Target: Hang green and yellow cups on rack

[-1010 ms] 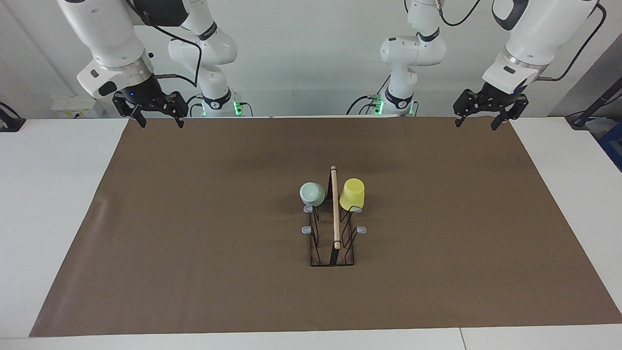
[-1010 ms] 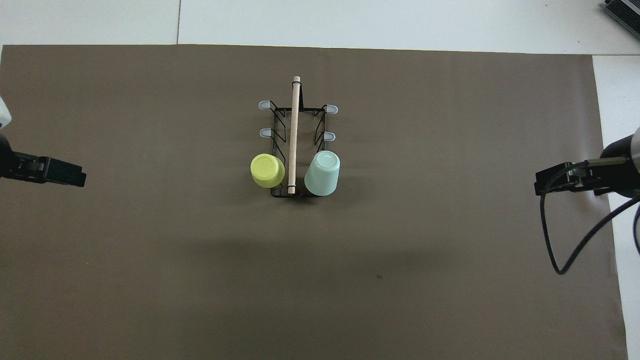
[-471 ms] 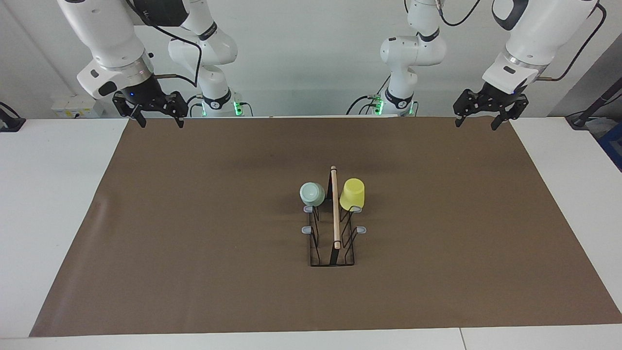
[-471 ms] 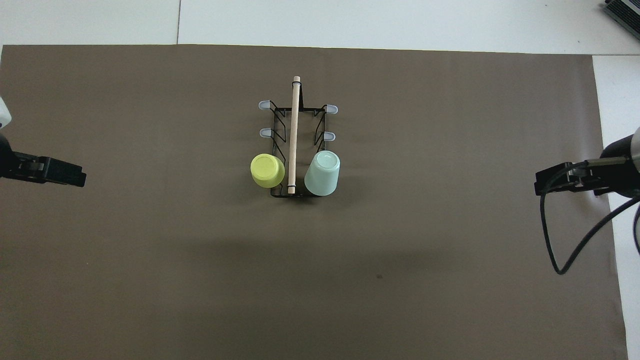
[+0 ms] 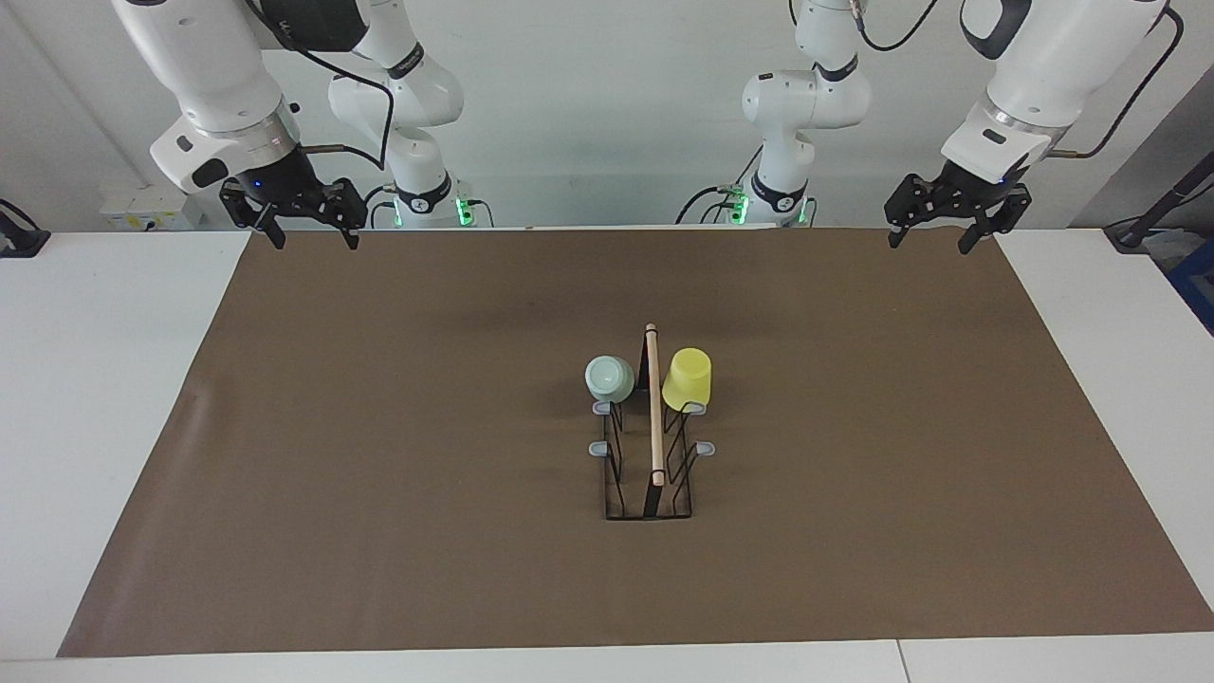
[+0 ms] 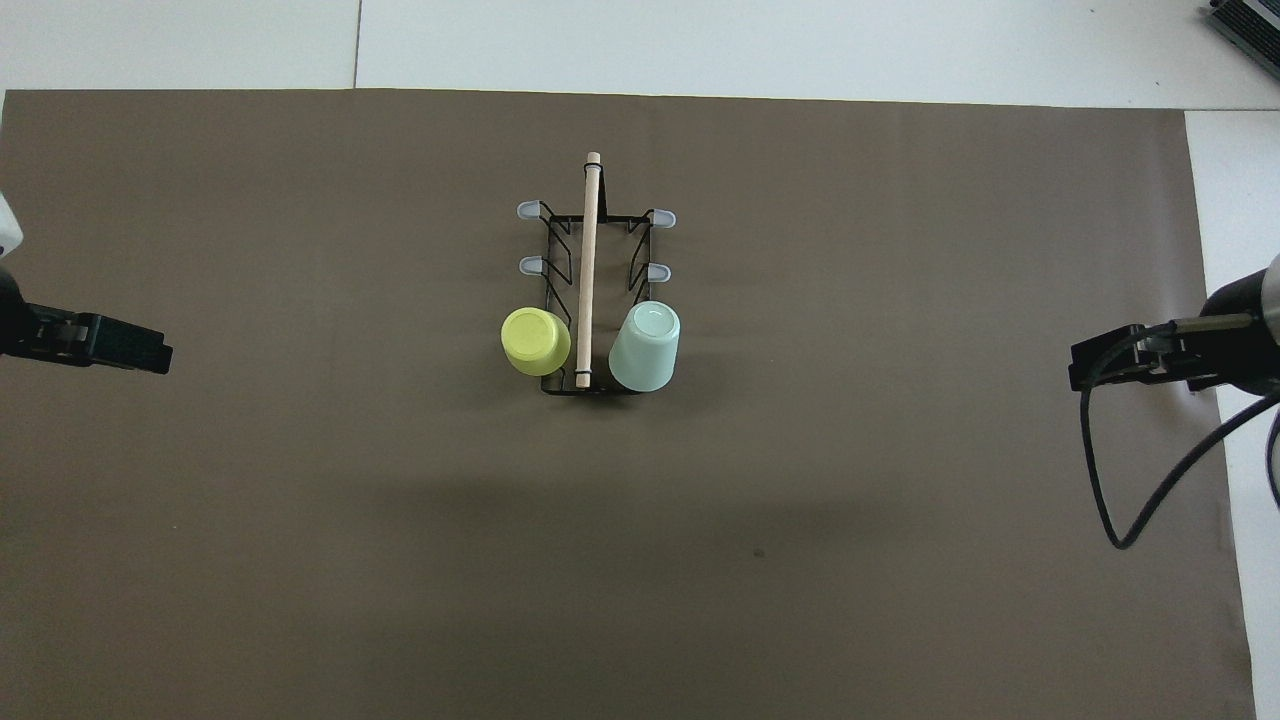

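Note:
The black wire rack (image 5: 654, 417) with a wooden rod handle stands mid-table on the brown mat; it also shows in the overhead view (image 6: 588, 250). The pale green cup (image 5: 609, 378) (image 6: 645, 346) and the yellow cup (image 5: 688, 378) (image 6: 535, 341) hang upside down on its two pegs nearest the robots, green toward the right arm's end, yellow toward the left arm's. My right gripper (image 5: 313, 237) (image 6: 1090, 365) and left gripper (image 5: 929, 237) (image 6: 148, 350) are open and empty, raised over the mat's corners by the robots, well apart from the rack.
The brown mat (image 5: 379, 427) covers most of the white table (image 5: 95, 379). Several grey-tipped pegs (image 5: 598, 448) on the rack are bare. A black cable (image 6: 1120, 520) hangs from the right arm.

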`<state>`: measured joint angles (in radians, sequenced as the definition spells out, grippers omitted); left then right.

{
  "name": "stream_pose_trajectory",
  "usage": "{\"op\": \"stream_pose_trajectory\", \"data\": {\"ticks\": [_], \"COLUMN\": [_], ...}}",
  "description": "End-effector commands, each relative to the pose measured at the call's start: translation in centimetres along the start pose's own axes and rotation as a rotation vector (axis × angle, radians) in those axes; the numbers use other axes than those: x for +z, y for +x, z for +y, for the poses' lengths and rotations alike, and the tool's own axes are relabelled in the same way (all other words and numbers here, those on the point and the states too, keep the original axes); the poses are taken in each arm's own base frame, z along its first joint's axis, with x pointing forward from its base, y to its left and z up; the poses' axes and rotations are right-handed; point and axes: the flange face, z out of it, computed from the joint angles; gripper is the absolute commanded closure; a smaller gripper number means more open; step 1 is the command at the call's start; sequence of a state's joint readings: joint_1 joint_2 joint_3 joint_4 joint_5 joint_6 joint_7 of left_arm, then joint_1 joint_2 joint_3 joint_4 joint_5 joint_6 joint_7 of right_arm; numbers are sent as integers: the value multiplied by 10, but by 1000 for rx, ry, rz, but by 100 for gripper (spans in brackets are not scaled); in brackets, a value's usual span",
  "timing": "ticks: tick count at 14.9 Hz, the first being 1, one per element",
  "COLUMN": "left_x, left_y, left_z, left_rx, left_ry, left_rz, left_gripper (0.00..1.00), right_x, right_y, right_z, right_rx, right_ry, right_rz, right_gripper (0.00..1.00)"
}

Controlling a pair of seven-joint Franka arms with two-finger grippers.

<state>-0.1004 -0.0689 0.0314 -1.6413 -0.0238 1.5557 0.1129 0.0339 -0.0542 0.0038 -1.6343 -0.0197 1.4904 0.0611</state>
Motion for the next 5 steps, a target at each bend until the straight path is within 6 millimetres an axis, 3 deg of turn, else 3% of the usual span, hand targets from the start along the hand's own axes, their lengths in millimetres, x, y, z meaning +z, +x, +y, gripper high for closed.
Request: {"op": "stream_pose_trajectory", "data": {"ticks": [1,5], "left_x": [-2,-3], "left_y": [-4,-2], "left_z": [0,0], "left_rx": [-12,-7], "left_ry": [8,10], "left_rz": [-9,8], "left_gripper": [0,0], "right_x": [1,1], "right_y": [-4,-4], "right_z": [2,2], "right_rx": [8,8], "right_ry": [16,16], "right_rz": [6,6], "right_gripper": [0,0]}}
